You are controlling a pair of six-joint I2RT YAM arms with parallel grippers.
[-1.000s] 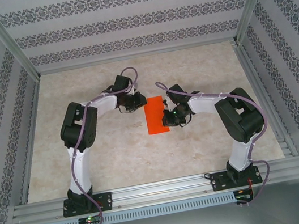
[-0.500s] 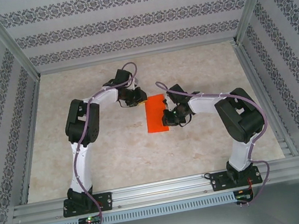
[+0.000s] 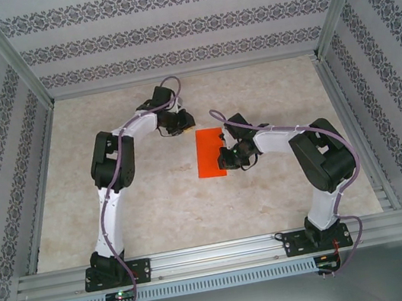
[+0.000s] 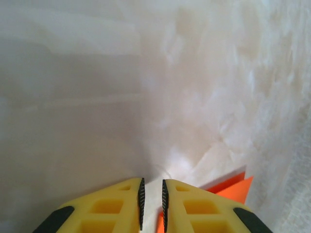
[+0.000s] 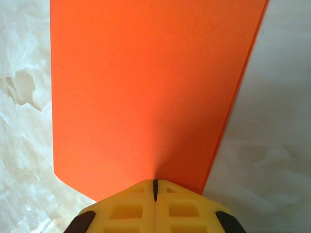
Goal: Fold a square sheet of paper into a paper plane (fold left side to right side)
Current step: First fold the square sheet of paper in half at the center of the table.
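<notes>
Top external shows your left tool point(image 3: 178, 124) has backed away to the far left of the square sheet of paper point(image 3: 209, 153), fingers barely apart and empty. Your right tool point(image 3: 227, 158), closed tight, pins the sheet mid-counter point(image 3: 156, 204). The left-to-right fold looks done.

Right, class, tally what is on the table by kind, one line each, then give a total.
Paper: 1
Grippers: 2, left gripper and right gripper
Total: 3
</notes>
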